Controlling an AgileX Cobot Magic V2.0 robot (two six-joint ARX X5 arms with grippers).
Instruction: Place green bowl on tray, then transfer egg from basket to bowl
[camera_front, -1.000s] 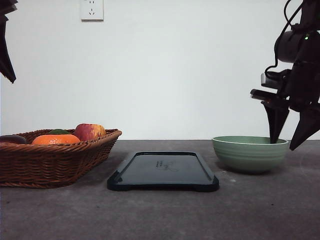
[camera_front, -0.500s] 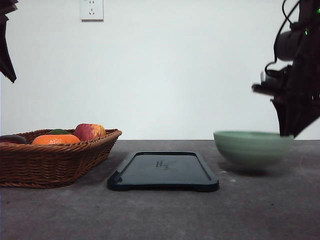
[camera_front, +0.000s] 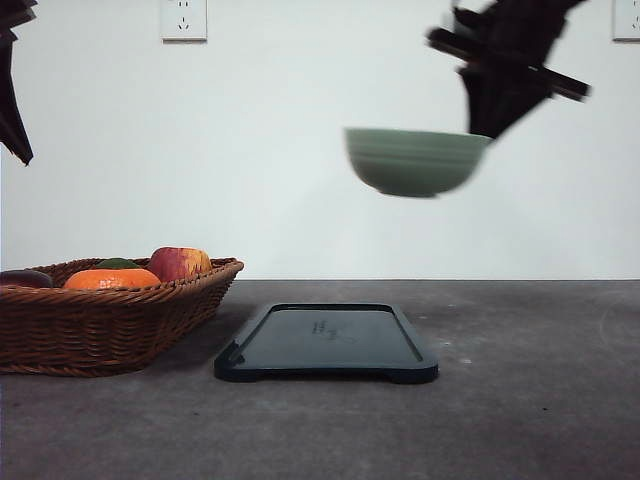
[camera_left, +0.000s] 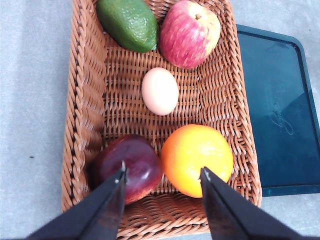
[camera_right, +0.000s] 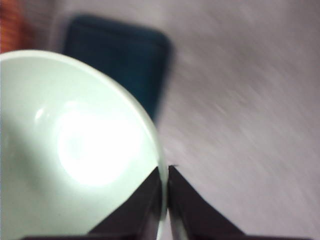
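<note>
A dark grey, matte tabletop ran back to a white wall. On it, at the left, sat a shallow brown woven wicker basket. Just right of the basket, near the middle, lay a flat dark navy rectangular plastic tray with rounded corners, the two apart.

No legible text — only faint, unreadable embossed marks on the tray.

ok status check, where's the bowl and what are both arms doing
Right end effector shut on green bowl rim, bowl airborne above tray. Left end effector open over basket, egg inside. Tray bare.
</note>
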